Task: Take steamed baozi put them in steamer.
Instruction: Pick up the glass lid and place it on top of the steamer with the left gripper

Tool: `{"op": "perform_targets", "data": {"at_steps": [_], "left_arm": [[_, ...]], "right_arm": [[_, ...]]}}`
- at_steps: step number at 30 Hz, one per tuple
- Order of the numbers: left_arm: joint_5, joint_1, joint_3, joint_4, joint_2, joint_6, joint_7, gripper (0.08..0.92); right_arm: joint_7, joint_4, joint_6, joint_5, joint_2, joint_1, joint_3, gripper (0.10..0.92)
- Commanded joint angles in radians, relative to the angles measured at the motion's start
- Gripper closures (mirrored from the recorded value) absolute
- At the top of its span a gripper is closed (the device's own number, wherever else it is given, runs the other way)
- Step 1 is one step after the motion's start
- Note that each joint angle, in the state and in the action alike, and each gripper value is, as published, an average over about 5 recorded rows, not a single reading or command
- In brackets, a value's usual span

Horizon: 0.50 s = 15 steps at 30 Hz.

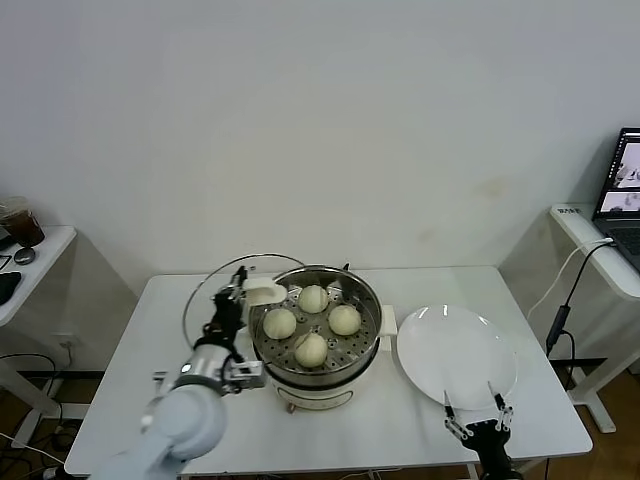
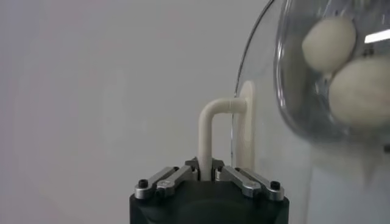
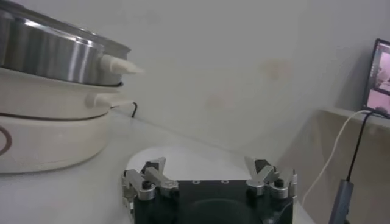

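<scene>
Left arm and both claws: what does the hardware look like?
Left arm: rounded pale grey-white shell with a silver wrist collar. Left claw and right claw: black body, silver metal finger linkages with black screws. The right claw's fingers are pale-tipped in the head view.

Probably lab: bare white tables (image 1: 130,340), laptop (image 1: 622,185)

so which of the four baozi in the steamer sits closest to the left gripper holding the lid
The left-hand baozi in the steamer: it sits beside the left gripper, shut on the glass lid's white handle. The other three lie farther right.
</scene>
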<state>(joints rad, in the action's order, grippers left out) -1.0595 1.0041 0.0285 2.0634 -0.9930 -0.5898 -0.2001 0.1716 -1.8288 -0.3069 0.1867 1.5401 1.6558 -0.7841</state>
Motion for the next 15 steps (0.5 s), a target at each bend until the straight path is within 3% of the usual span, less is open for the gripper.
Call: {"op": "perform_targets", "data": {"at_steps": [1,15], "left_arm": [[-0.169,-0.180,-0.210,-0.133,-0.147,-0.047,-0.074,0.823],[-0.236,-0.160,-0.224,-0.201,-0.215,-0.049,-0.085,0.823]], "right_arm": [[-0.010,-0.005,0.005,0.010,0.014,0.001,-0.008,0.203],[-0.019,-0.014,0.011,-0.015,0.002,0.009,-0.009,0.203]]}}
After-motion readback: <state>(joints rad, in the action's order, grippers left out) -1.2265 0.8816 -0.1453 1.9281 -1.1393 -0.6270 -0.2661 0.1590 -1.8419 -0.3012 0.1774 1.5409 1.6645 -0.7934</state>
